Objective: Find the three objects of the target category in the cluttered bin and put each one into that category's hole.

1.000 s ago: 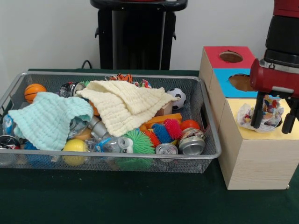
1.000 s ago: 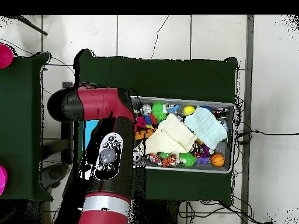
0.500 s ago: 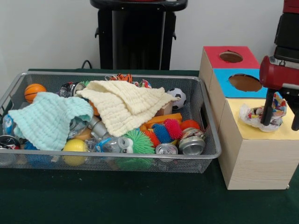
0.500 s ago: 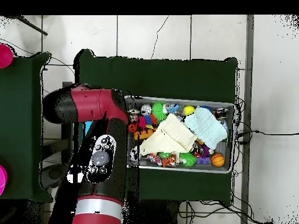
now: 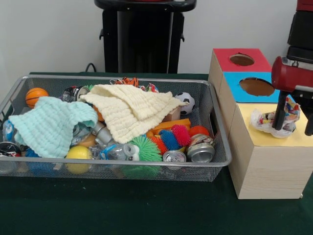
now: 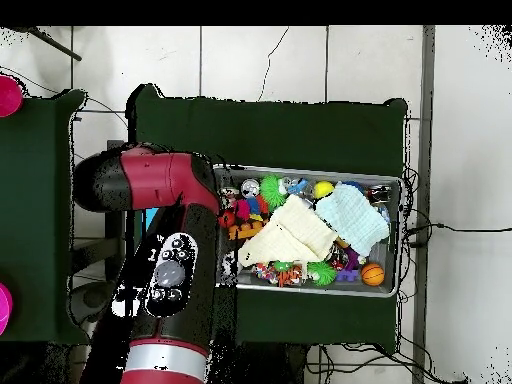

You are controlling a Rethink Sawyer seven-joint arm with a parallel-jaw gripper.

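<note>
Hand [image 5: 294, 126] straddles crumpled wrapper [image 5: 274, 122] lying sideways on yellow box top [image 5: 259, 138].

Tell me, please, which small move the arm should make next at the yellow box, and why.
Probably shift the tool left, staying low: it stands open around the crumpled wrapper, which lies on the yellow box top and reaches out past the left finger.
</note>
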